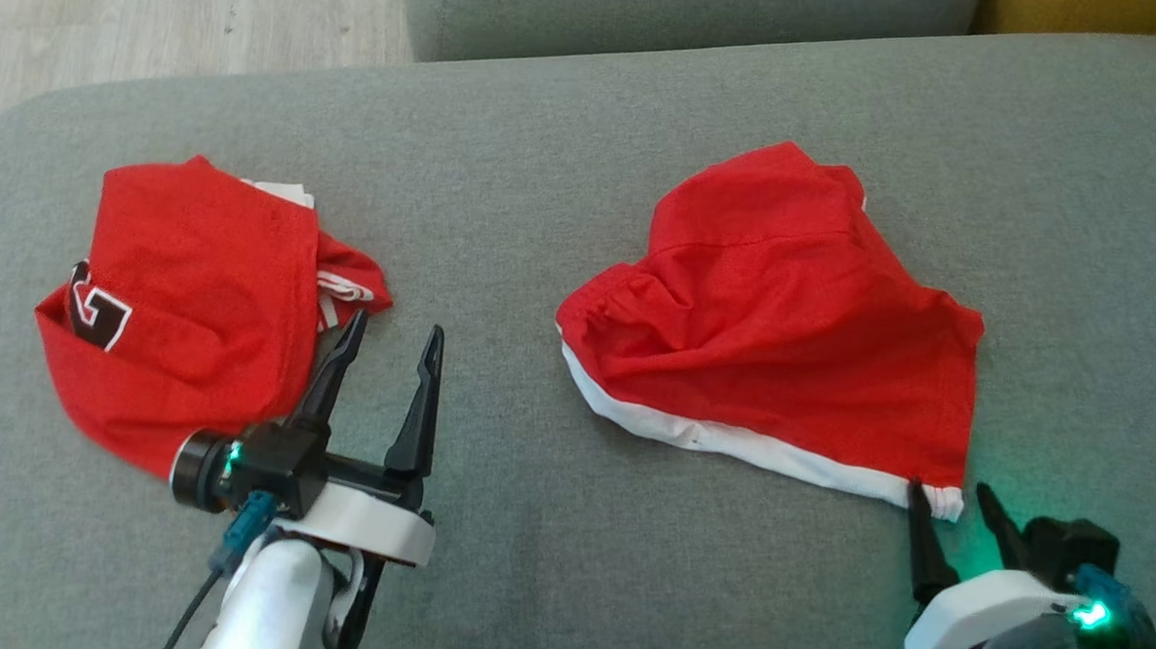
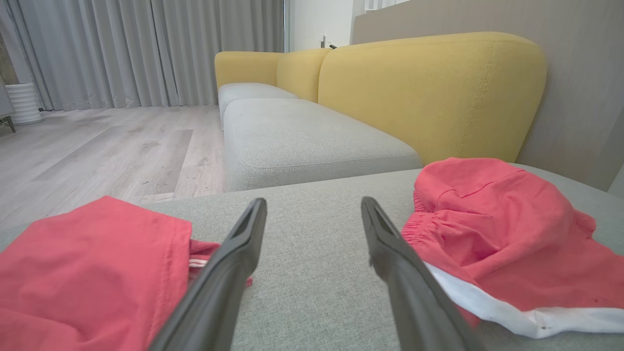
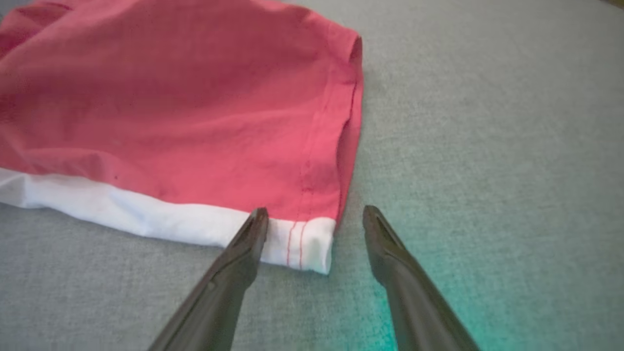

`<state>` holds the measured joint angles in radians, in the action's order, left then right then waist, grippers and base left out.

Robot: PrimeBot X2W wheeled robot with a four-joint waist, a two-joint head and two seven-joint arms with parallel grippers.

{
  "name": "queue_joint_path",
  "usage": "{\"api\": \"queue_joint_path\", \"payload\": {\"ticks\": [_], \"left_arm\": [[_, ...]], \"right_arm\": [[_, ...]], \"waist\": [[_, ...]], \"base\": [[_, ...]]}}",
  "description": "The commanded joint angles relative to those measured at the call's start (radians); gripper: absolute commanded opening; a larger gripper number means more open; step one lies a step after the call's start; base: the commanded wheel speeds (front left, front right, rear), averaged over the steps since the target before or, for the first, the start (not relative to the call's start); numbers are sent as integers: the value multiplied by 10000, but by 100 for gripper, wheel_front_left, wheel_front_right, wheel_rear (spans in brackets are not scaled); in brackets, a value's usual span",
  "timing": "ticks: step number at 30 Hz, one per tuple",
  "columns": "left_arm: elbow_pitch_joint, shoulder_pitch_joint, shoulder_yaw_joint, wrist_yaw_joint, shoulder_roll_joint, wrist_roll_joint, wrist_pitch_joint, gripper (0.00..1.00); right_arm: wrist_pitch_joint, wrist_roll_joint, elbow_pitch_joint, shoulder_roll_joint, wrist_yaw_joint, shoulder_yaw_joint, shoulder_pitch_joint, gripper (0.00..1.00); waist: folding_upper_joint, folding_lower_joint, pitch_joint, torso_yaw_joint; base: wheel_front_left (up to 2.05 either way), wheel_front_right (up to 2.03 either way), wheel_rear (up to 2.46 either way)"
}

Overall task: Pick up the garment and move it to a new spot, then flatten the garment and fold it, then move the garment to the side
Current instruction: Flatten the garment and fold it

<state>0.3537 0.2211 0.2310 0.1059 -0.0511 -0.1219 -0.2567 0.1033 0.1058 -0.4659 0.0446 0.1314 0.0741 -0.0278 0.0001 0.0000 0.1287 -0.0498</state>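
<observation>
Red shorts with a white hem band (image 1: pixel 783 324) lie rumpled on the grey sofa cushion (image 1: pixel 544 216), right of centre. My right gripper (image 1: pixel 951 492) stands open at the shorts' near right corner (image 3: pixel 307 243), one finger over the white hem, nothing clamped. A second red garment with a dark printed mark (image 1: pixel 189 298) lies at the left. My left gripper (image 1: pixel 392 331) stands open just right of that garment, holding nothing. In the left wrist view, the left gripper (image 2: pixel 314 207) has the marked garment (image 2: pixel 87 273) to its left and the shorts (image 2: pixel 507 234) to its right.
A second grey seat cushion (image 2: pixel 302 141) and a yellow sofa back (image 2: pixel 429 92) lie beyond the cushion's far edge. Wooden floor (image 2: pixel 97 146) and grey curtains (image 2: pixel 122 48) are at the far left. Bare cushion separates the two garments.
</observation>
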Motion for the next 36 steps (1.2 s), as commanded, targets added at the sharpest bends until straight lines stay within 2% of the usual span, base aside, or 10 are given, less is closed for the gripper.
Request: {"api": "queue_joint_path", "payload": {"ticks": [1,13,14,16,22,25,28,31,36], "left_arm": [[-255,471,-214,40,-31,114,-51,100],[-222,493,-244,82,-25,108,-51,100],[-220,489,-250,83,-25,108,-51,100],[-205,482,-266,83,-23,115,-51,100],[-90,499,-192,113,-87,190,-51,100],[86,594,242,182,-184,194,-51,100],[383,752,1183,234,-369,73,-51,100],[724,1096,2572,242,-769,-286,-50,100],[1021,1836,4253,245,-1256,-1234,-50,100]], "right_arm": [[-168,32,124,56,-7,-283,-222,100],[-651,-144,347,56,-7,-713,-60,99],[-679,-163,386,56,-7,-705,-57,52],[-703,-254,472,56,-7,-598,-66,0],[-755,-534,768,56,-7,295,-158,0],[-796,-564,840,56,-7,844,-279,0],[-832,-566,841,56,-7,1082,-440,0],[-832,-567,795,56,-7,1154,-613,0],[-746,-641,737,56,-7,1199,-872,0]], "waist": [[-1,0,19,38],[-1,0,73,135],[-1,0,72,134],[-1,0,60,116],[-1,0,63,-93],[-1,0,135,-249],[-1,0,254,-447],[-1,0,427,-664],[-1,0,789,-980]], "base": [[0,0,0],[0,0,0],[0,0,0],[0,0,0],[0,0,0],[0,0,0],[0,0,0],[0,0,0],[0,0,0]]}}
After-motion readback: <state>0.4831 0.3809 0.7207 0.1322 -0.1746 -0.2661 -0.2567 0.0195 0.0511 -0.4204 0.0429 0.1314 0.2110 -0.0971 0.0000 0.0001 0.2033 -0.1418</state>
